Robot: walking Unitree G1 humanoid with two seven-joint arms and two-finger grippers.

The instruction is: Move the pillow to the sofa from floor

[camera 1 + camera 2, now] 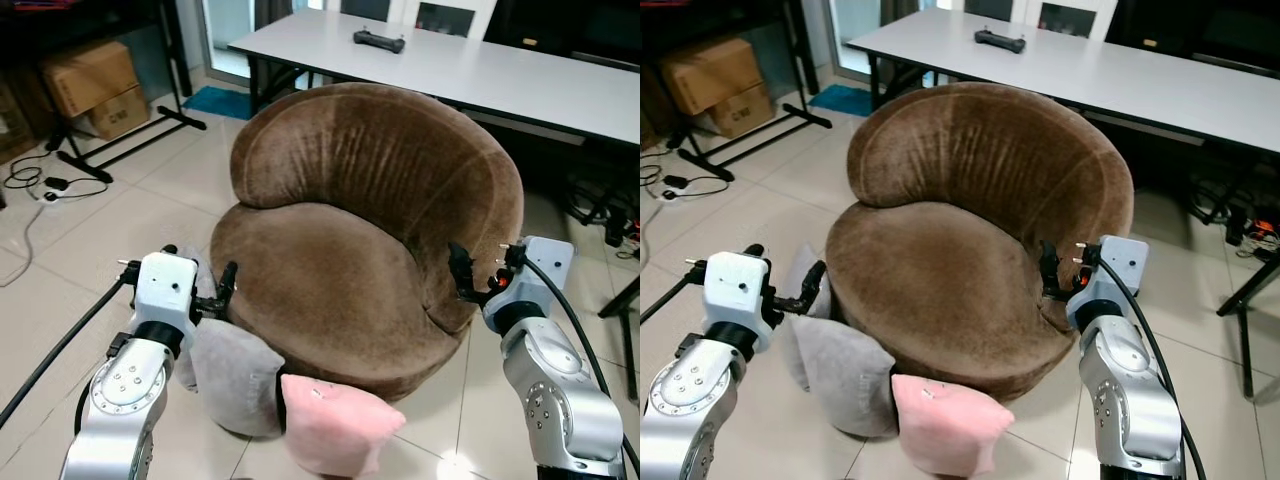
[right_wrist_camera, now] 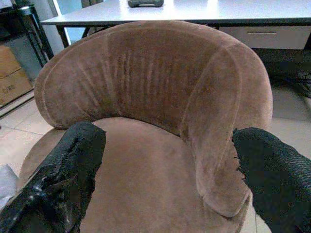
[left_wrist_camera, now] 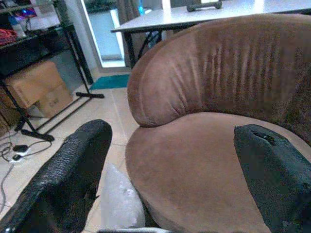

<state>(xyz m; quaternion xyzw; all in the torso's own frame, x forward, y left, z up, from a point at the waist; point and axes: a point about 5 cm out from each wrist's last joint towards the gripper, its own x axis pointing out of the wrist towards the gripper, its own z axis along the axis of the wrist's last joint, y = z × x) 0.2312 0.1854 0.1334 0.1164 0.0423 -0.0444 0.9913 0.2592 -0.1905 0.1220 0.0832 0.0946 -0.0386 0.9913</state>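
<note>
- Left eye view: a round brown sofa (image 1: 370,250) stands on the tiled floor (image 1: 110,230), with a white table (image 1: 520,70) behind it. Three pillows lie on the floor against the sofa's front base: two grey pillows (image 1: 235,375) and, just beside them, a pink pillow (image 1: 335,425). The left gripper (image 1: 215,295) hangs right above the grey pillows, at the sofa's front edge on the robot's left.
- Right eye view: the right gripper (image 1: 1048,272) sits at the sofa's other side, by the seat rim, well apart from all the pillows.
- Left wrist view: the left gripper's fingers (image 3: 73,165) stand wide apart and hold nothing; a pale bit of a grey pillow shows below the sofa seat.
- Right wrist view: the right gripper's fingers (image 2: 68,170) are also spread wide and empty, aimed at the sofa seat.
- Judgement: each pillow looks light, soft and squashy, not fragile. A deep pinch on a bunched top corner or edge should hold; a shallow pinch may slip off the fabric.
</note>
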